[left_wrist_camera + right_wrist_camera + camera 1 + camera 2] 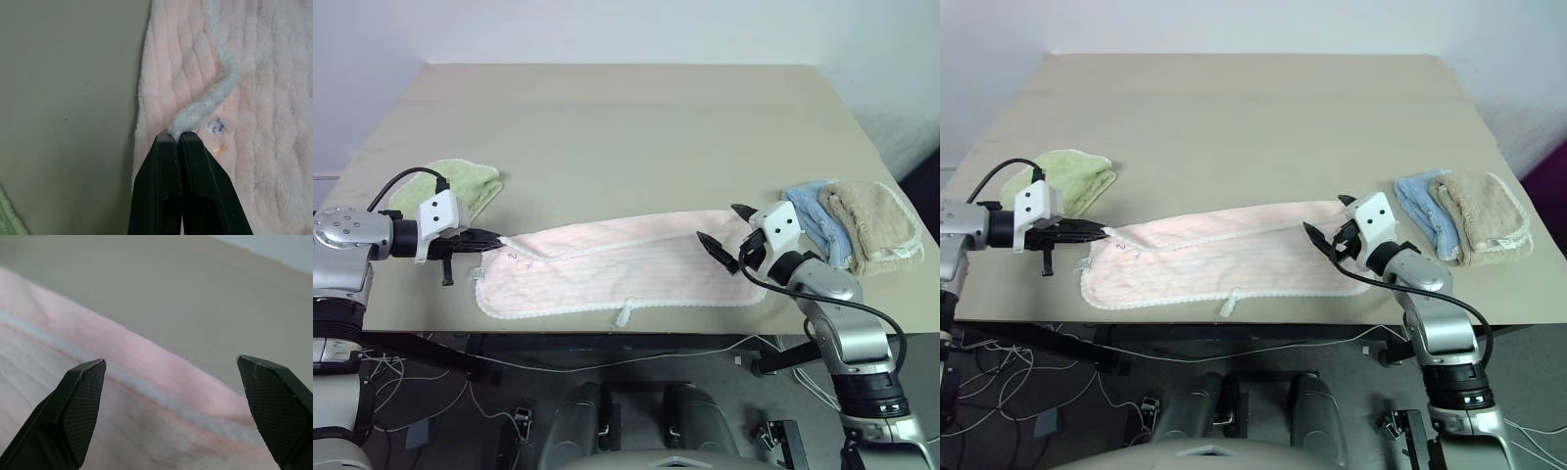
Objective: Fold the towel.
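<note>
We see the bench [607, 127] carrying the towel [617, 264], spread lengthwise along its near edge, white loop tag [626, 314] at the front hem. A green towel [460, 186] lies far left; blue [811, 217] and beige [871, 227] towels lie right. Our left gripper [495, 238] has its jaws clamped on the towel's white-trimmed left corner. Our right gripper [724, 233] hovers over the right end, jaws wide apart.

A tan counter [626, 127] carries four cloths. The long pink towel [626, 264] lies along its near edge. A light green towel [460, 186] sits at the left, and blue [813, 215] and beige towels [876, 227] lie touching at the right.
</note>
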Controlling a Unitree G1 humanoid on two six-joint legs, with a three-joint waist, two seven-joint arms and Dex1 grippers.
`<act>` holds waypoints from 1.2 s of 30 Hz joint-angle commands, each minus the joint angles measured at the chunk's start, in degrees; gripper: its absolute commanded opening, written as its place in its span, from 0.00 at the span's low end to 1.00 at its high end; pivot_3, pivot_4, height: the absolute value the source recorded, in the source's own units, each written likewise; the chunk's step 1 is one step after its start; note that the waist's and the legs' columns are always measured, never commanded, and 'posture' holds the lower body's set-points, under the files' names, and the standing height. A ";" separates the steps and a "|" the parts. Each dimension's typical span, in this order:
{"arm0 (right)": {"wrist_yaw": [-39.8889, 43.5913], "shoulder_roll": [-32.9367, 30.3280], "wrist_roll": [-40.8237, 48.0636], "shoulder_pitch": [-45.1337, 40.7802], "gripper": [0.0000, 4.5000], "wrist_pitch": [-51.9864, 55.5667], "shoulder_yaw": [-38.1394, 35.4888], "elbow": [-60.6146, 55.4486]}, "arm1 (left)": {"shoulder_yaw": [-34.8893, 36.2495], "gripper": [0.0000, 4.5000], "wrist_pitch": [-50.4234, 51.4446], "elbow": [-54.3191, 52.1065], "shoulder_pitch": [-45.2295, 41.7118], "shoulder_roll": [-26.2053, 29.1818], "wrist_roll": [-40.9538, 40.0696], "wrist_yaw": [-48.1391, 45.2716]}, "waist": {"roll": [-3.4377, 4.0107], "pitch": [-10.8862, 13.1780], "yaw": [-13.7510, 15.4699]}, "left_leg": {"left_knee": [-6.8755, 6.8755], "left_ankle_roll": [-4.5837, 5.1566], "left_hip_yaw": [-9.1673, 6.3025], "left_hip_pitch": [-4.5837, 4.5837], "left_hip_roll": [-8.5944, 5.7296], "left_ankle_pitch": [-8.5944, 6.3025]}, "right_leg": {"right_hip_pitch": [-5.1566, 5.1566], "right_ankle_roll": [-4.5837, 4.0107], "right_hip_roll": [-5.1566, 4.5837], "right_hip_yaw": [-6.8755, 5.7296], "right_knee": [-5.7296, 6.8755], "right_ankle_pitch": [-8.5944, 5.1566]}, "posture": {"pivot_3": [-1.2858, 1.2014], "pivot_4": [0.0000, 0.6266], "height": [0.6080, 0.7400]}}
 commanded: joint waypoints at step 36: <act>-7.71 -13.47 -34.75 -11.90 0.19 -33.71 11.16 26.78 | 2.52 0.00 1.79 -6.31 4.88 -2.11 -1.04 4.24 | -0.01 0.00 -0.80 | 0.01 -0.10 0.05 0.00 0.00 0.06 | 0.00 0.02 -0.01 0.02 0.02 -0.02 | 0.52 0.24 0.71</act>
